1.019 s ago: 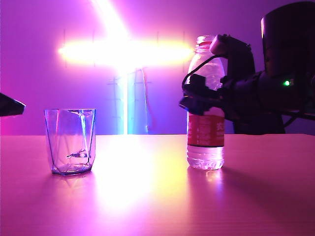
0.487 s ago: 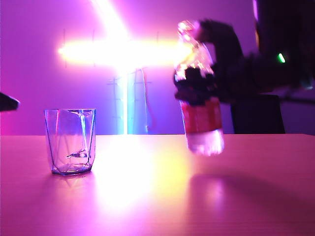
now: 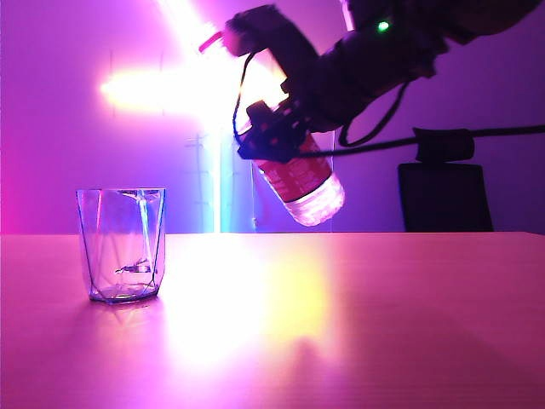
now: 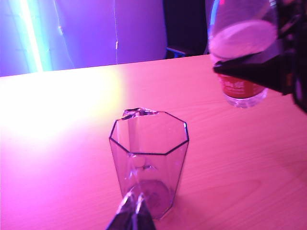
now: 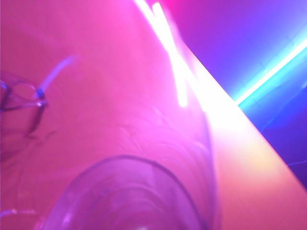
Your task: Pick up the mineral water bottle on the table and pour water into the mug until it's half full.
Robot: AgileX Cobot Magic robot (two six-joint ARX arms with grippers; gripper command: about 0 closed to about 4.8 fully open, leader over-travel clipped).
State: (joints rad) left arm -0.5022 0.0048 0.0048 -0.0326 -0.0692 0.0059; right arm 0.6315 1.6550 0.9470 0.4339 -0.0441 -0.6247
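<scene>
My right gripper [image 3: 277, 128] is clamped around the bottle [image 3: 302, 183], holding it in the air, tilted with its neck toward the mug [image 3: 122, 244] and its base toward the chair [image 3: 444, 196]. The bottle hangs well above the surface [image 3: 358, 324], up and to the right of the mug, which stands upright on it. My left gripper [image 4: 132, 218] sits low just beside the mug; it is fully shut.
</scene>
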